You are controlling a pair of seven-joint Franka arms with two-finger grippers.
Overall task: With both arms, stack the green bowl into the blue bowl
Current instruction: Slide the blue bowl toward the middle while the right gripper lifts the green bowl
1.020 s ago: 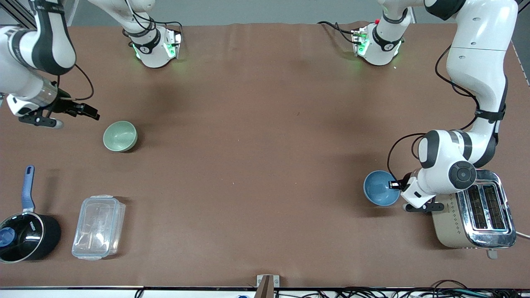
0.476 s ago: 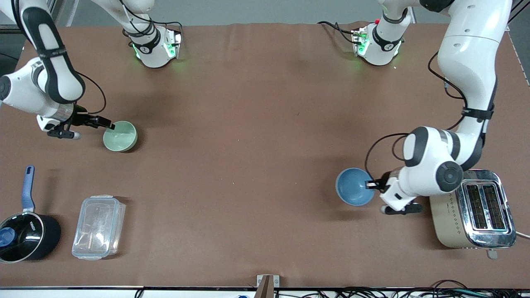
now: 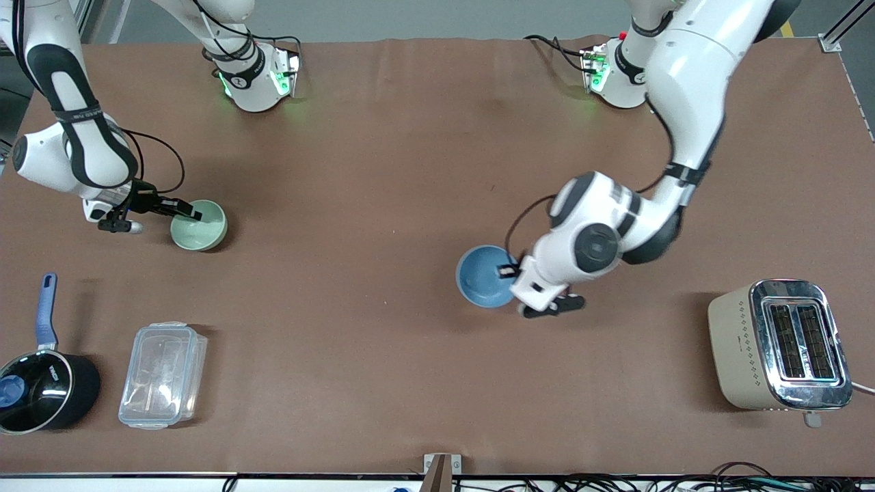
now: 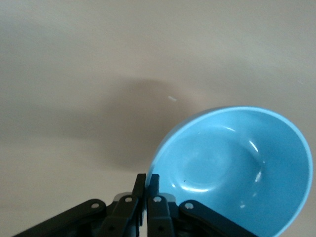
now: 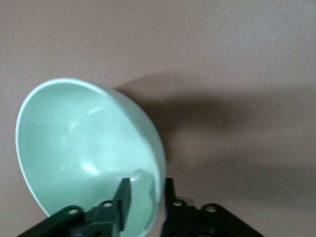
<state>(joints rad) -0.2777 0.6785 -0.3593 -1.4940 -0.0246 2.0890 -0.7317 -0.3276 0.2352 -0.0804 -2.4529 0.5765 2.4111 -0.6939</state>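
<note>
L gripper (image 3: 509, 271) pinches sky-blue blue bowl (image 3: 484, 276)'s rim, smooth & plain.

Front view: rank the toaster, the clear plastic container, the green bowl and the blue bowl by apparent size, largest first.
1. Toaster.
2. Clear plastic container.
3. Blue bowl and green bowl: these look about alike; the blue one is lifted by the left gripper, so no ranking between them.

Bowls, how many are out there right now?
2. The green bowl sits toward the right arm's end, the right gripper straddling its rim. The blue bowl is over mid-table, its rim pinched by the left gripper. No others show.
</note>
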